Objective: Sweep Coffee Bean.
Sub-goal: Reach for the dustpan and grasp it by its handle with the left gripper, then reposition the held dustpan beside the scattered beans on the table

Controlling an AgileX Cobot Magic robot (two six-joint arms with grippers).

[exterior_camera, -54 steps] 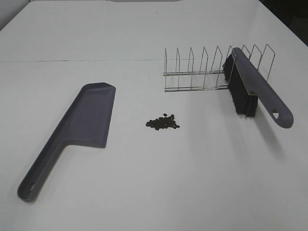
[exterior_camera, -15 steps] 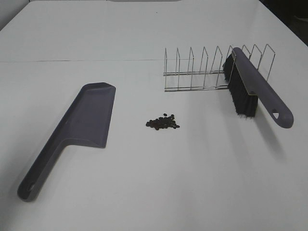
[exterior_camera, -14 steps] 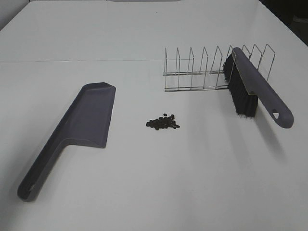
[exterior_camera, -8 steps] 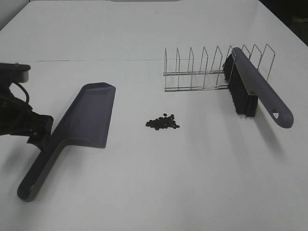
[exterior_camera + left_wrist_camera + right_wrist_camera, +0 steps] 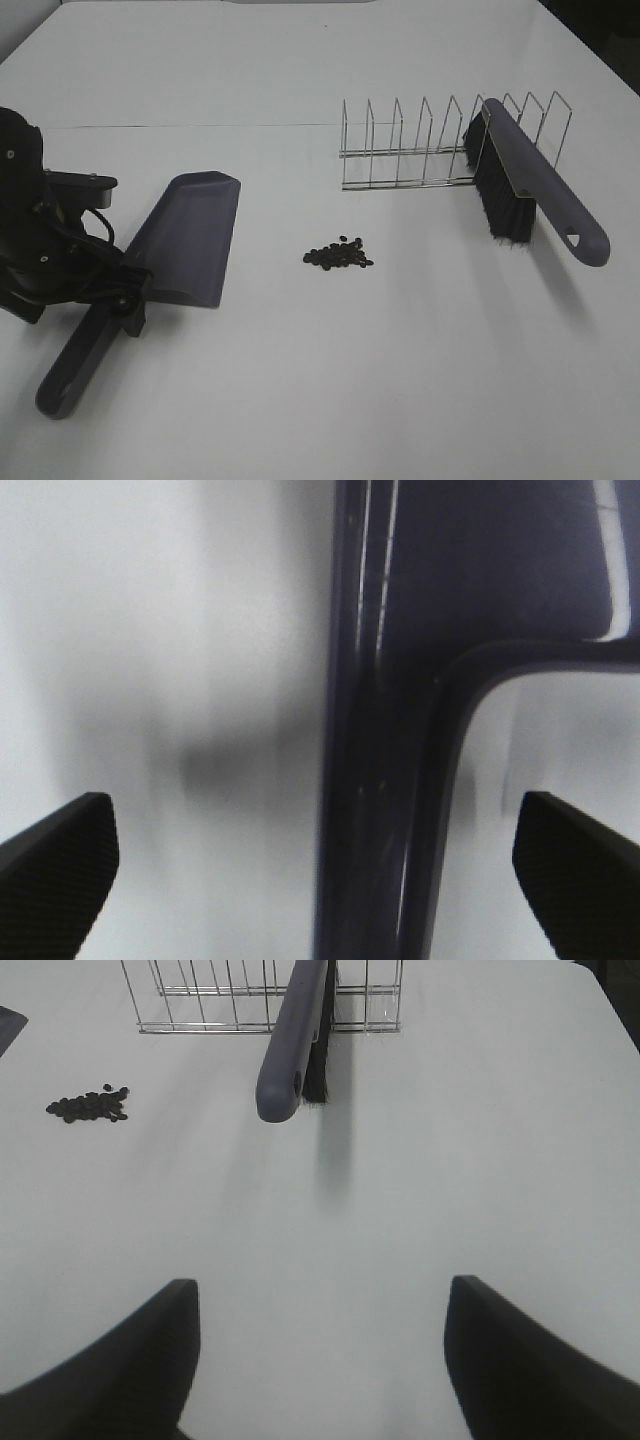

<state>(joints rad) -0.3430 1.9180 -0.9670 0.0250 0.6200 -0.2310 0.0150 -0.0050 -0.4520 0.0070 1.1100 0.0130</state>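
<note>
Your L gripper [image 5: 127, 300] sits low over the dustpan [image 5: 185, 240] handle w/ its jaws wide. The two dark ribbed fingertips [image 5: 60, 870] stand either side of the handle, clear of it, so nothing is gripped. The pan is smooth, glossy purple-grey plastic. It has a flat scoop w/ a raised rim, narrowing into a long channel-shaped handle w/ a hole at the end.

The coffee bean [image 5: 338, 256] pile is on the far side of the pan from the L gripper, well apart from it. It's a small tight cluster of tiny dark ovals lying loose on the worktop [image 5: 350, 390], near the pan's mouth edge but not touching it.

Your R gripper [image 5: 320, 1360] has its jaws apart w/ nothing btwn them. The beans are ahead of it, off toward the dustpan side and well apart. Straight ahead is the wire rack [image 5: 410, 150], thin bright metal w/ upright loops. The brush [image 5: 530, 185] leans in a slot near one end, black bristles down. Its purple-grey handle sticks out toward the R gripper, off the surface.

The worktop is plain matte white.
</note>
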